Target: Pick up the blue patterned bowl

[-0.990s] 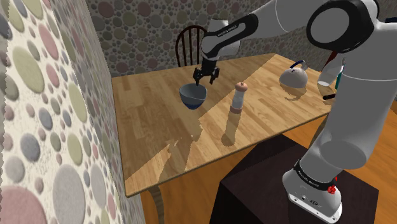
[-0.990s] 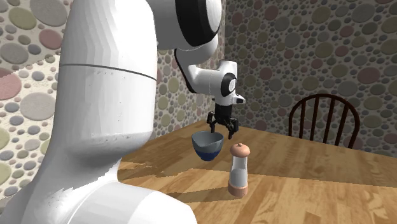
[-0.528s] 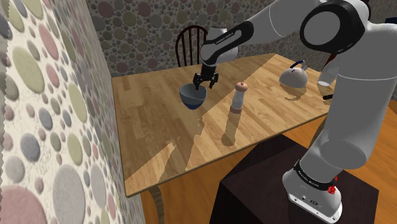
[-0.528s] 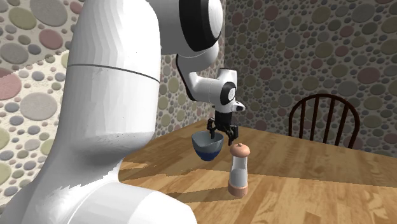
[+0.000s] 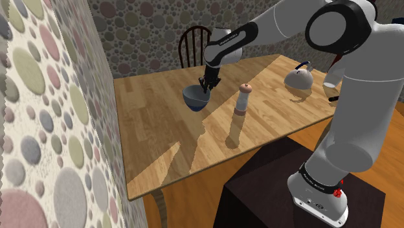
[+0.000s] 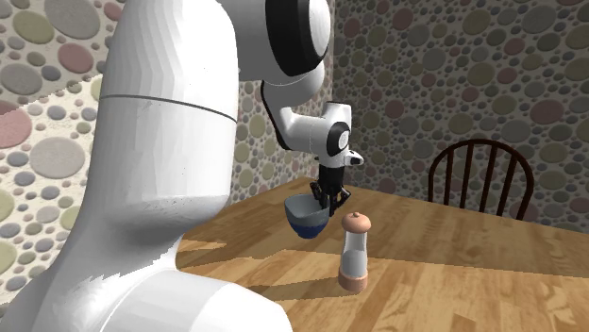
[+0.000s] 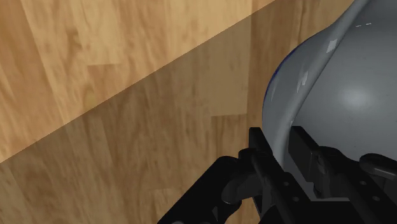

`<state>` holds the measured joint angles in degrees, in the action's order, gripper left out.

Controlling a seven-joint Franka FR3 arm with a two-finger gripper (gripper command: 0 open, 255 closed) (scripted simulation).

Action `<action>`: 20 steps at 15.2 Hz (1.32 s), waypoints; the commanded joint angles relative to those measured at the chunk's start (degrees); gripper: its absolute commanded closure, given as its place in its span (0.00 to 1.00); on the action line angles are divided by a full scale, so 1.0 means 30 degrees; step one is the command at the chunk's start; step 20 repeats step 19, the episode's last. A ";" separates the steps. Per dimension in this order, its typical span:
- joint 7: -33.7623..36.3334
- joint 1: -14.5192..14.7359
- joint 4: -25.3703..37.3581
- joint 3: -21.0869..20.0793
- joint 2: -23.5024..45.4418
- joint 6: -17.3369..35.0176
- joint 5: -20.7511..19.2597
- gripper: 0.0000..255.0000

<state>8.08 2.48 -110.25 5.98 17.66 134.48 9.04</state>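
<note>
The blue bowl (image 5: pixel 195 98) with a pale grey inside stands on the wooden table (image 5: pixel 162 129), toward the far side. My black gripper (image 5: pixel 206 85) comes down onto its far rim, shut on that rim. From the second exterior view the bowl (image 6: pixel 307 219) sits just under the gripper (image 6: pixel 321 198), whose fingers have come together on the rim. In the wrist view the gripper (image 7: pixel 278 149) clasps the thin edge of the bowl (image 7: pixel 343 95), one of its fingers (image 7: pixel 257 143) outside the wall and the other inside.
A pepper mill (image 5: pixel 243 98) stands close to the bowl, on the side nearer the stand (image 5: pixel 272 188). A grey kettle (image 5: pixel 298 78) sits near the table's right end. A dark wooden chair (image 5: pixel 193 44) is behind the table. A spotted wall runs along the shoulder view's left.
The gripper dropped a little onto the bowl's rim, then its fingers went from spread apart to shut on the rim. The bowl has stayed in place.
</note>
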 commanded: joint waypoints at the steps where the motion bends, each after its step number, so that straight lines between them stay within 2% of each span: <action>1: 0.0000 -0.0002 -0.0007 0.0002 0.0014 0.0001 -0.0002 1.00; 17: 0.0575 0.0079 0.1773 0.0171 -0.1597 -0.3354 -0.0543 1.00; 20: 0.0580 0.0079 0.1794 0.0172 -0.1611 -0.3389 -0.0548 1.00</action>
